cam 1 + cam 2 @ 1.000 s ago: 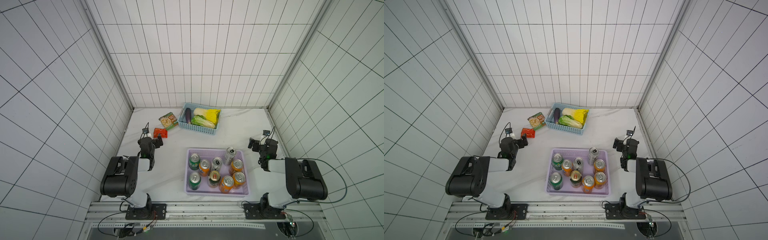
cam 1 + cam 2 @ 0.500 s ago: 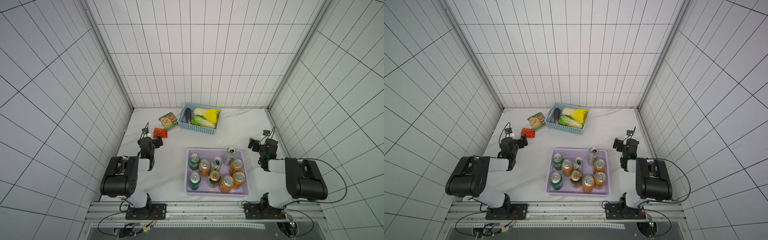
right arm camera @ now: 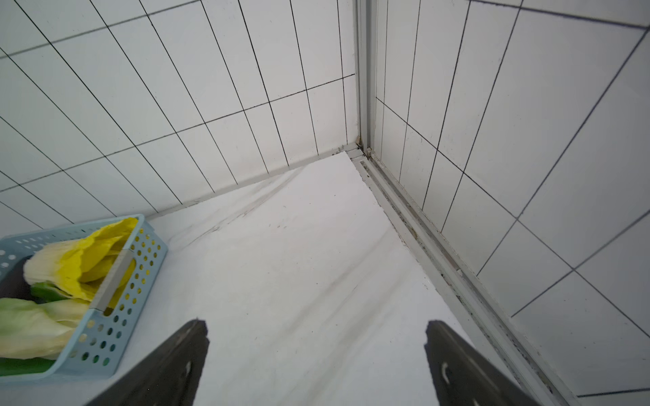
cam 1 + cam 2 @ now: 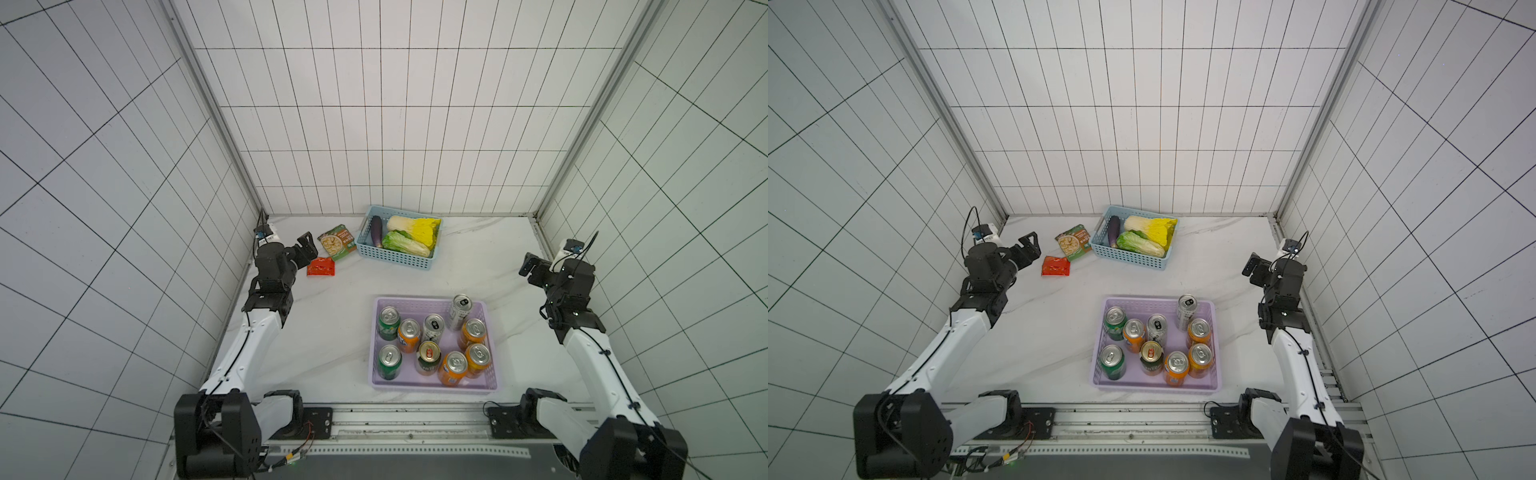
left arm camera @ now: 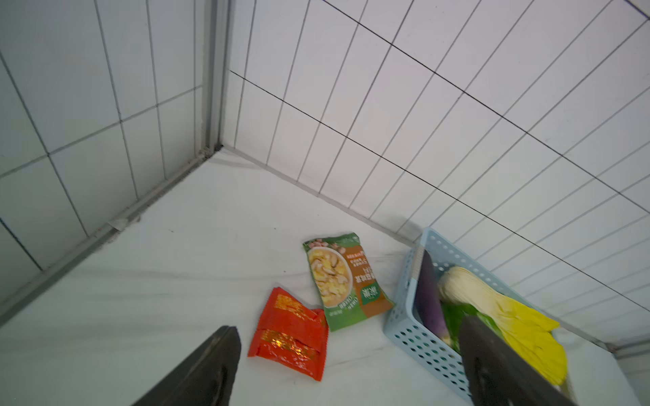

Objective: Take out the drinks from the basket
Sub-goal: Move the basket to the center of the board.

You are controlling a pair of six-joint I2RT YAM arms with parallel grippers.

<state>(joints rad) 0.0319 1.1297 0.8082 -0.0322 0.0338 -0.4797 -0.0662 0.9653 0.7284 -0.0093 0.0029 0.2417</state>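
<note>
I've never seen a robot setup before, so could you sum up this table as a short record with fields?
Lilac basket: nine cans inside
Can colours: four orange, two green, two silver, one dark green
Blue basket: eggplant and leafy vegetables
Loose on table: green packet, red packet
Left gripper: open, empty
Right gripper: open, empty

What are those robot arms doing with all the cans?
The two arms are meant to lift the drinks out of the lilac basket, but nothing has been picked up yet. All nine cans stand inside it. The left gripper is open and empty, off by the red snack packet. The right gripper is open and empty too, over bare table near the side wall.
</note>
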